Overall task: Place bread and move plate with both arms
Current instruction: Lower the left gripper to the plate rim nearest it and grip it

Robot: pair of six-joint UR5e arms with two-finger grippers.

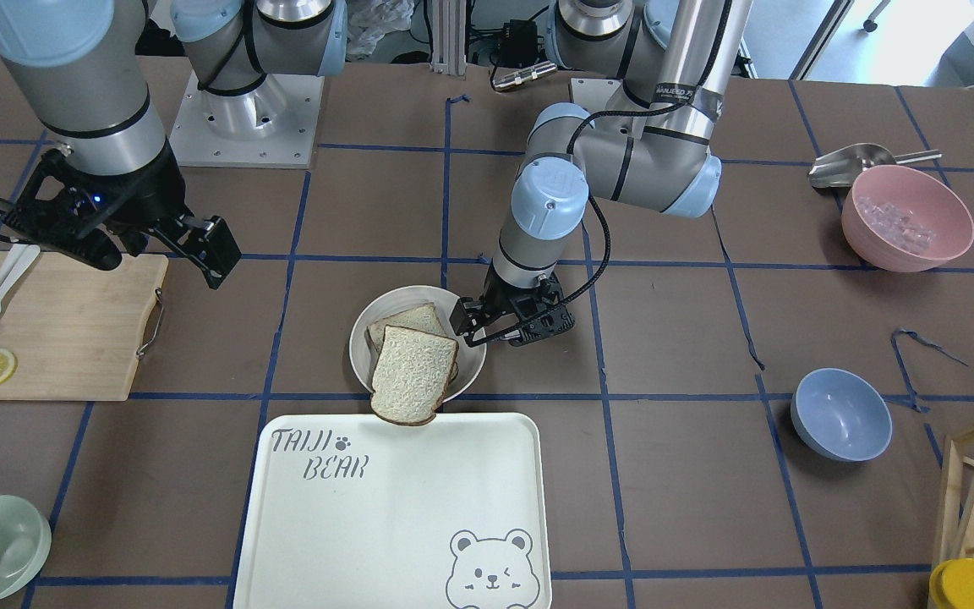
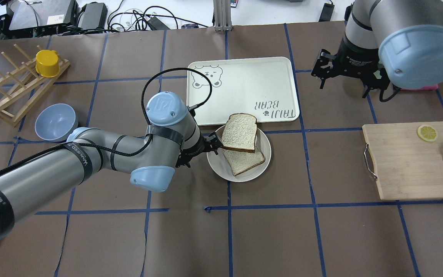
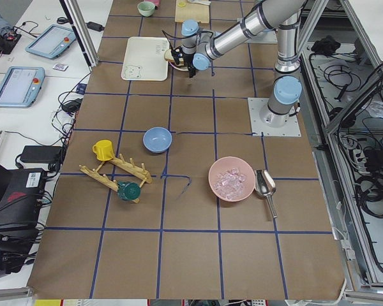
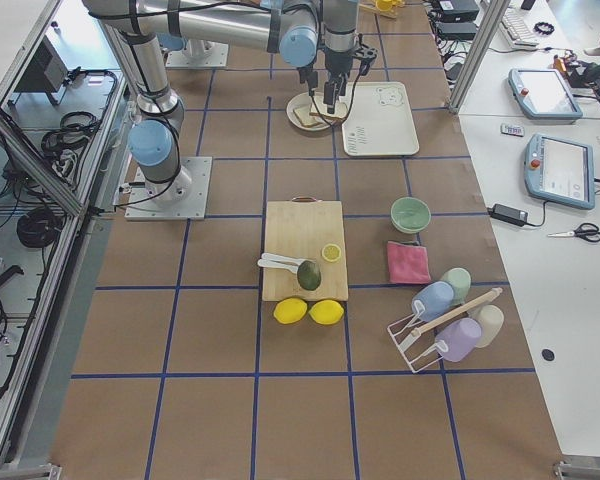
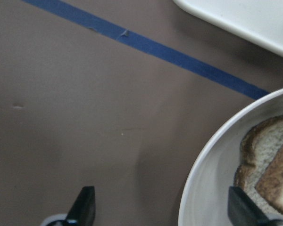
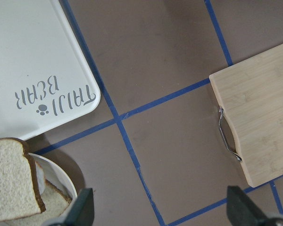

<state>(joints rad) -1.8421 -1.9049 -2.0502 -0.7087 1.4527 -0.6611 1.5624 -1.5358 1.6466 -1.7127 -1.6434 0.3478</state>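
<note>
The cream plate (image 1: 362, 340) sits mid-table beside the tray and also shows in the overhead view (image 2: 215, 167). One bread slice (image 2: 243, 162) lies flat in it. A second bread slice (image 1: 413, 372) rests on top, tilted, and overhangs the rim toward the tray (image 2: 240, 132). My left gripper (image 1: 470, 325) is low at the plate's side, open, with its jaws either side of the rim (image 5: 160, 211). My right gripper (image 1: 213, 254) hangs open and empty, well above the table between plate and cutting board (image 6: 160, 211).
The white bear-printed tray (image 1: 402, 524) lies just beyond the plate. A wooden cutting board (image 1: 56, 330) with a lemon slice and a white fork is on my right. A blue bowl (image 1: 840, 413), a pink bowl (image 1: 907, 217) and a wooden rack (image 2: 10, 88) are on my left.
</note>
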